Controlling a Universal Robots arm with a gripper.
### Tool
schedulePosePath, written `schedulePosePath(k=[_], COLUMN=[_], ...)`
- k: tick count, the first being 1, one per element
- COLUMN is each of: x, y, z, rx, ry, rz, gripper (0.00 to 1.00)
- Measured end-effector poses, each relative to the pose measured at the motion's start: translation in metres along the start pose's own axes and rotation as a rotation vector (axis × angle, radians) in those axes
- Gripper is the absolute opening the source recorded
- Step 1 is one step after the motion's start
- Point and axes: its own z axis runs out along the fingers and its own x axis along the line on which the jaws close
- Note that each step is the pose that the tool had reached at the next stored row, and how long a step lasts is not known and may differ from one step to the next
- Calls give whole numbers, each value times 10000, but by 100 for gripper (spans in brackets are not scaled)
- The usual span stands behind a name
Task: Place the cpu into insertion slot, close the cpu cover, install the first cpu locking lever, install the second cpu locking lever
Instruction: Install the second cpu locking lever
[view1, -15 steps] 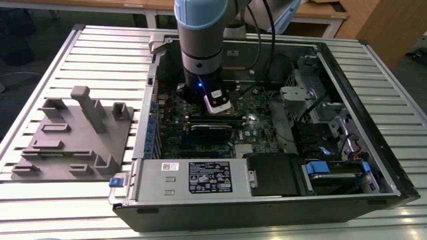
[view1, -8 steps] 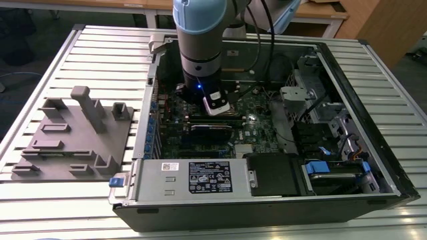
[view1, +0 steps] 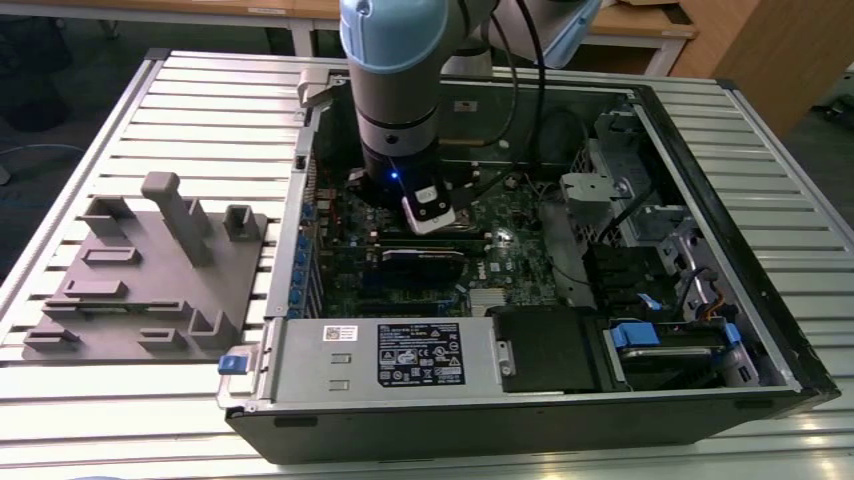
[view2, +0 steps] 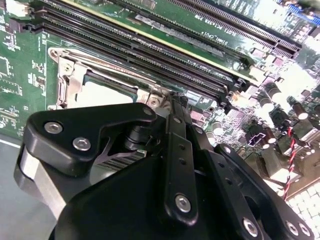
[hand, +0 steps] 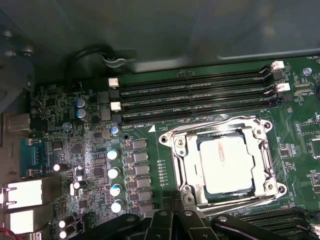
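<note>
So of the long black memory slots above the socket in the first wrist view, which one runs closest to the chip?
The lowest slot, the one lying right along the top edge of the metal cover framing the silver chip; the other three sit farther up the board.

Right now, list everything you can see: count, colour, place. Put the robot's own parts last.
computer case: one, black, open on the slatted table.
table: one, pale grey slats, under everything.
motherboard: one, green, inside the case.
chip: one, silver-grey, seated in its socket.
cover frame: one, silver metal, lying down around the chip.
memory slots: several, long and black, beside the socket.
power supply: one, grey with a dark label, at the case's near edge.
holder block: one, grey, at the exterior view's left.
arm: one, grey and blue, reaching into the case.
gripper: one, black, at the socket's edge.
</note>
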Motion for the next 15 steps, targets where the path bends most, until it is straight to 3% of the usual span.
schedulePosePath(k=[6,10,15], x=[-3,-16,-148], y=[18,22,41], z=[-98,-107,-99], rx=[1,-1,2], ry=[0,-1,10], rz=[4,4,6], gripper=[11,11,11])
